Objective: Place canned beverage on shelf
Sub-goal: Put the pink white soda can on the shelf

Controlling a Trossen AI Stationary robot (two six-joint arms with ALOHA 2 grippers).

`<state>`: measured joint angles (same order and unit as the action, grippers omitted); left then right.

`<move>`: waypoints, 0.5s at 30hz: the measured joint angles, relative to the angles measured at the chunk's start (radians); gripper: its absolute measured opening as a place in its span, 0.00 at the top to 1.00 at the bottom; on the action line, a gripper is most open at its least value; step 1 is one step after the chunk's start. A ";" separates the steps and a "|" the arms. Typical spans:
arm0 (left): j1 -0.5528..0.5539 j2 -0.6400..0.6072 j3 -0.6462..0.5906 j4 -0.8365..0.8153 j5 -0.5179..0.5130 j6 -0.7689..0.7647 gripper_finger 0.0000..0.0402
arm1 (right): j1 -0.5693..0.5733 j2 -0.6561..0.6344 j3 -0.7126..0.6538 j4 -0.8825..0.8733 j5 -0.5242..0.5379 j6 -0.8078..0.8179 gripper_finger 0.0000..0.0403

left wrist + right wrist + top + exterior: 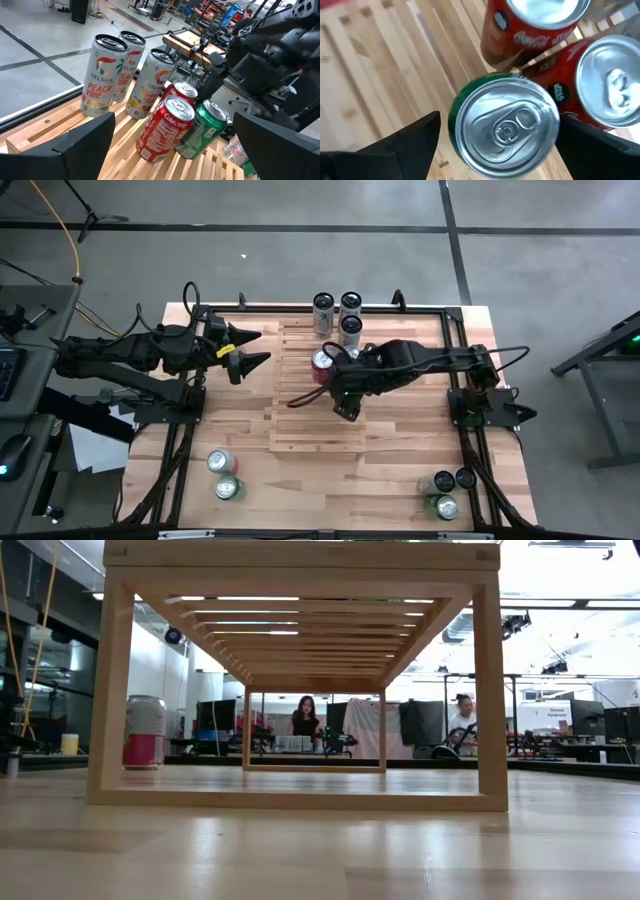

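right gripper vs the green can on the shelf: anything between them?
Nothing visible. The right gripper sits directly above the green can, fingers spread either side of it, clear of its sides. The can stands upright on the shelf, with two red cans close beside it. Left gripper waits open nearby.

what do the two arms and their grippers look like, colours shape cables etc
Both arms are dark, nearly black, built of jointed segments. The left arm ends in a left gripper with two pointed, tapering black fingers. The right arm carries a thin black cable looping beside it; the right gripper has broad, flat, matte black fingers. No readable markings are visible.
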<state>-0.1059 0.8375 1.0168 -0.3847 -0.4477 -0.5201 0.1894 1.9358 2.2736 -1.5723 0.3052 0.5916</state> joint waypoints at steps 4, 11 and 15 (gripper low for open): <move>0.000 0.000 0.000 0.000 0.000 0.000 0.01 | 0.000 0.000 0.066 0.001 -0.001 -0.026 0.12; 0.000 0.000 0.000 0.000 0.000 0.000 0.01 | 0.000 -0.067 0.063 0.023 -0.026 -0.061 0.12; 0.000 -0.004 0.000 0.000 0.061 0.000 0.01 | 0.002 -0.110 0.063 0.028 0.021 -0.077 0.12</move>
<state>-0.1055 0.8334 1.0168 -0.3844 -0.3865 -0.5205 0.1910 1.8257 2.3363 -1.5446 0.3265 0.5143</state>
